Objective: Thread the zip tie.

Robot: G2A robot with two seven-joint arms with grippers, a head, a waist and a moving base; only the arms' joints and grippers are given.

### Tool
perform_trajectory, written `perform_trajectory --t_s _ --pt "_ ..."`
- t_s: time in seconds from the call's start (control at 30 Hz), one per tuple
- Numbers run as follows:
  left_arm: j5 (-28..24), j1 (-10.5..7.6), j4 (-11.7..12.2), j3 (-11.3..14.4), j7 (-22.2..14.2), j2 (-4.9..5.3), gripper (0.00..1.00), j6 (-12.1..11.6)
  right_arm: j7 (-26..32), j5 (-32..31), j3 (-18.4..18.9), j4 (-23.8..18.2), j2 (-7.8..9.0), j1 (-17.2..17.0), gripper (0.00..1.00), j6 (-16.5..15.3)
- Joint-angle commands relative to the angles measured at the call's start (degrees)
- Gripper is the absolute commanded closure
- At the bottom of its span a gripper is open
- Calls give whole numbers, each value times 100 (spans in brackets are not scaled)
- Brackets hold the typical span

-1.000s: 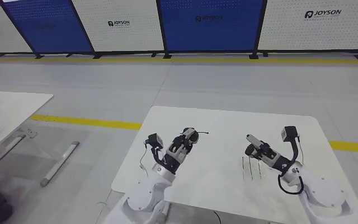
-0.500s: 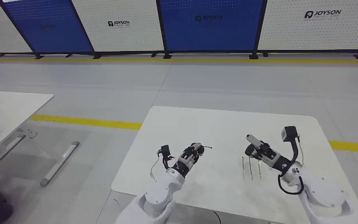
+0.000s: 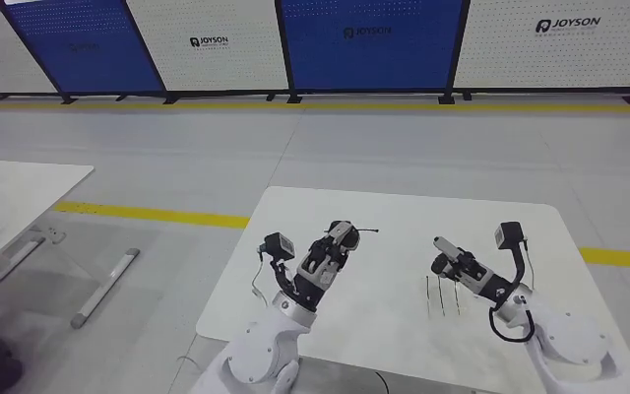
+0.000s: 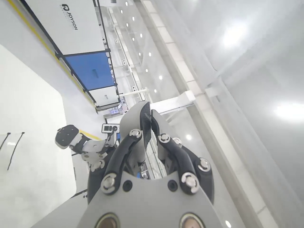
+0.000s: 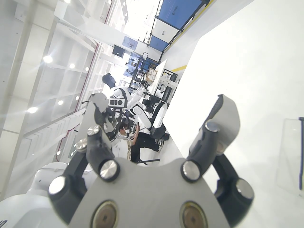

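In the top view my left gripper (image 3: 341, 234) is raised over the left half of the white table (image 3: 394, 315), shut on a thin black zip tie (image 3: 362, 232) whose end sticks out to the right. The left wrist view shows its fingers (image 4: 145, 115) pressed together. My right gripper (image 3: 440, 253) is at the right, just behind three black zip ties (image 3: 442, 295) lying side by side on the table. Its fingers (image 5: 223, 112) are spread wide with nothing between them. One lying tie (image 5: 301, 153) rests on a clear sheet (image 5: 288, 157).
The lying ties (image 4: 14, 148) and the right arm's gripper (image 4: 67, 137) also appear in the left wrist view. Grey floor with a yellow line (image 3: 148, 214) surrounds the table, and another white table (image 3: 34, 192) stands at the far left.
The left arm dipped toward the table half a second ago and has risen back, the tie still in its gripper. The right arm has stayed put.
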Motion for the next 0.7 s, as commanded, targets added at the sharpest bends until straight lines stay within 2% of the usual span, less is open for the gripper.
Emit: perform_trajectory --t_s 0.0,0.2,0.33,0.5,0.67 --pt "80 36 -7 -34 65 1 100 -8 0 0 0 0 0 0 0 0" --pt "-19 -67 303 10 81 -17 100 163 0 0 0 0 0 0 0 0" --pt "-47 -171 735 108 39 -32 100 363 0 0 0 0 0 0 0 0" --pt "44 -320 1422 371 -1 -64 100 592 0 0 0 0 0 0 0 0" --pt "12 -449 1871 584 41 -107 100 594 0 0 0 0 0 0 0 0"
